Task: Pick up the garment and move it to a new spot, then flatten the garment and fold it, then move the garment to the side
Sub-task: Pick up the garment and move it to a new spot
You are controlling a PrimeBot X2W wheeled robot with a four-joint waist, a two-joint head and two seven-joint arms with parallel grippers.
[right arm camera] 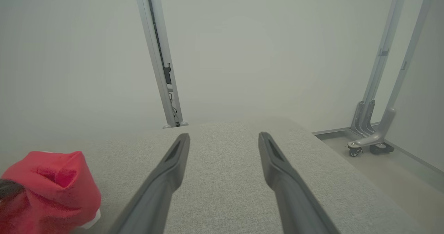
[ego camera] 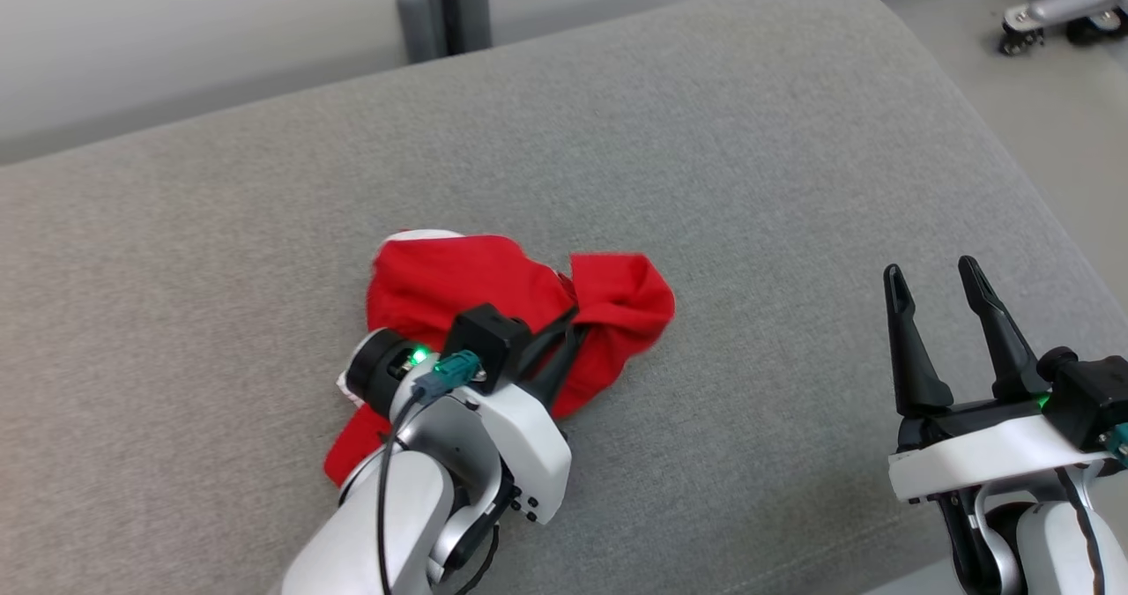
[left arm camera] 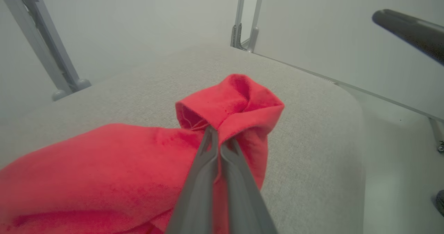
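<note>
The left gripper (left arm camera: pixel 216 137) is pinched shut on the garment (ego camera: pixel 458 282). Its two fingers are pressed together over a bunched fold of red cloth near the garment's right end, as the robot faces it. Just past the fingertips the cloth puckers up into a little hood. The garment sits crumpled in a heap on the grey cushion (ego camera: pixel 705 137), with a strip of white trim (ego camera: pixel 423 235) at its far left edge. A red tail of it runs back under the left forearm (ego camera: pixel 423 507).

Well to the right of the garment, the right gripper (ego camera: pixel 930 269) is spread wide with nothing between its fingers. It is over bare cushion and points away from the robot.

Beyond the garment the cushion runs on to a rounded far edge. Past that edge, behind the garment, a grey post (ego camera: pixel 445 4) rises from the floor. Far off to the garment's right, a wheeled metal foot (ego camera: pixel 1053 13) sits on the floor.
</note>
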